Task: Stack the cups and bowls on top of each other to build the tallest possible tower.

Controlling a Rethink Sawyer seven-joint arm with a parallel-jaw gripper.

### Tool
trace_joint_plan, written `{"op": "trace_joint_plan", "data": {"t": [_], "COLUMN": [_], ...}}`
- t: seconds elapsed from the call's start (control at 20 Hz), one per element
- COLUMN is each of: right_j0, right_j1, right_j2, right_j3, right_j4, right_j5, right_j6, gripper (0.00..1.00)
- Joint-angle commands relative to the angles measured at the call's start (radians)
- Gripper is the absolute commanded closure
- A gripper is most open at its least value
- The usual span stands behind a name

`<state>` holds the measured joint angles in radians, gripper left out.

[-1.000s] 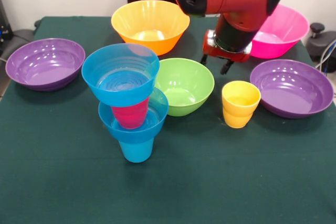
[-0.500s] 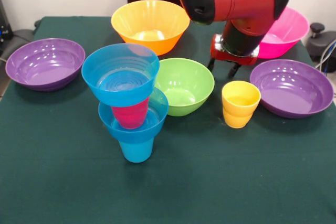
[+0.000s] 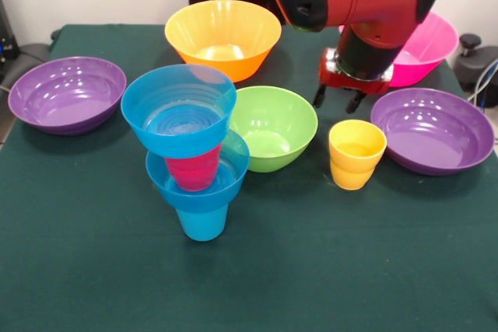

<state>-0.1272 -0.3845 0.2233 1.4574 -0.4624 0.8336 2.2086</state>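
Note:
The tower stands at the front left: a blue cup [image 3: 202, 221] lowest, a small blue bowl [image 3: 204, 186] on it, a red cup [image 3: 192, 170] in that bowl, and a second blue bowl [image 3: 179, 110] on top, tilted a little. The yellow cup [image 3: 356, 153] stands upright alone to the right. My gripper [image 3: 337, 102] hangs open and empty just behind and above the yellow cup, its fingertips [image 3: 356, 103] apart. The lime green bowl [image 3: 274, 126] sits between the tower and the yellow cup.
The orange bowl [image 3: 222, 36] is at the back middle and the pink bowl [image 3: 428, 44] at the back right, partly behind the arm. One purple bowl [image 3: 66, 92] lies far left, the other [image 3: 433, 130] far right beside the yellow cup.
My gripper has moved to the right in the picture, from behind the green bowl's edge to behind the yellow cup. The cups and bowls have not moved.

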Motion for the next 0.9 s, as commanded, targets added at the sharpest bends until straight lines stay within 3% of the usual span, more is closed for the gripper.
{"op": "trace_joint_plan", "data": {"t": [0.05, 0.65, 0.9], "right_j0": [-0.033, -0.080, -0.096], "right_j1": [-0.072, -0.064, -0.033], "right_j2": [0.116, 0.165, 0.173], "right_j3": [-0.039, -0.091, -0.129], "right_j4": [0.009, -0.021, -0.073], "right_j5": [0.152, 0.226, 0.226], "right_j6": [-0.249, -0.295, -0.336], "gripper": [0.00, 0.00, 0.00]}}
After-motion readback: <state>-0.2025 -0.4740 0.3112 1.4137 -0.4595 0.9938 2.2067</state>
